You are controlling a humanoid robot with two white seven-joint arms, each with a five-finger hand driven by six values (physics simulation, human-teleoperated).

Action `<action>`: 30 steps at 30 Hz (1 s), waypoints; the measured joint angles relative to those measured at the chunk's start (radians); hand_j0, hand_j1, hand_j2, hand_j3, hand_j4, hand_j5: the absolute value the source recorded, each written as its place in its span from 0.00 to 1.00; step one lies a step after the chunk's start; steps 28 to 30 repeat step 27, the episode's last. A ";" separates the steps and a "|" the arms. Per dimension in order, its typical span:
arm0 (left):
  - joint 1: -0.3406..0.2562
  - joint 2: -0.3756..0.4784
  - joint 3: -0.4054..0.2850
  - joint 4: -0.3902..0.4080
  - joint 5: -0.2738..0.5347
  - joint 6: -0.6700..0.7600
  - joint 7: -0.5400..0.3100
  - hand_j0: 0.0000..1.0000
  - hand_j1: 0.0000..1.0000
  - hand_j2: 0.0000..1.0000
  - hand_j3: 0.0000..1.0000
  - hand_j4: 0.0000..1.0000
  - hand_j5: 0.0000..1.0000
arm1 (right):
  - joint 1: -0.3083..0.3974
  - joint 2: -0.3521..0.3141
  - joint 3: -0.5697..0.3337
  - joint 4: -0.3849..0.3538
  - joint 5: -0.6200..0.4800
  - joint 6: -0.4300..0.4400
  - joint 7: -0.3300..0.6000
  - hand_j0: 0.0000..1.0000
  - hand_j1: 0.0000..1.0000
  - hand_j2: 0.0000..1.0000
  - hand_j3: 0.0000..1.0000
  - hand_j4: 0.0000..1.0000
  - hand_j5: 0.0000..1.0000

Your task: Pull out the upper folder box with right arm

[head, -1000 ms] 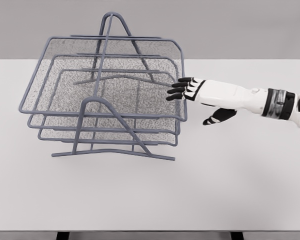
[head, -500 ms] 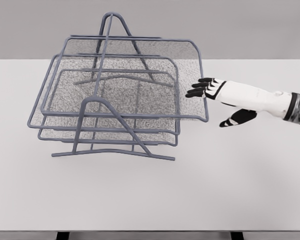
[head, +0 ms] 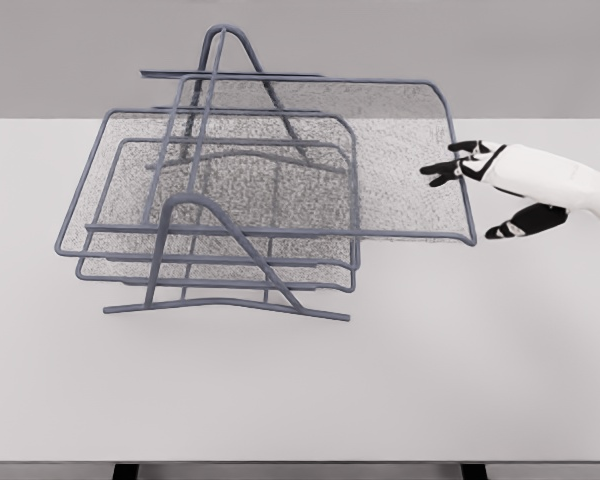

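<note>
I see the white table (head: 400,400) nearest me, wire tray rack (head: 225,300) on its left half, upper folder box (head: 380,150) jutting right of the frame, toward the table's right edge, my right hand (head: 500,185) hooking black fingers (head: 445,170) over its right rim

From my end the feed is bright and evenly lit, soft light with no clear source. The white surface (head: 430,380) shows no glare and almost no cast shadows. The render is slightly soft overall, mesh texture looking grainy, with no bending at the edges.
</note>
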State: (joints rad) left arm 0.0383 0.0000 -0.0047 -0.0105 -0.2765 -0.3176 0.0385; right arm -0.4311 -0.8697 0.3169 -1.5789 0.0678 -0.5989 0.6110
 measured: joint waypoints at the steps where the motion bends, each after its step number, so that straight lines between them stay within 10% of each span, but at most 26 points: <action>1: 0.000 0.000 0.000 0.000 0.000 0.000 0.000 1.00 1.00 1.00 1.00 1.00 1.00 | 0.000 -0.003 -0.006 -0.001 0.006 0.000 0.000 1.00 1.00 1.00 1.00 1.00 1.00; 30: 0.000 0.000 0.000 0.000 0.000 0.000 0.000 1.00 1.00 1.00 1.00 1.00 1.00 | -0.002 -0.167 -0.065 -0.041 -0.014 -0.015 0.000 1.00 1.00 1.00 1.00 1.00 1.00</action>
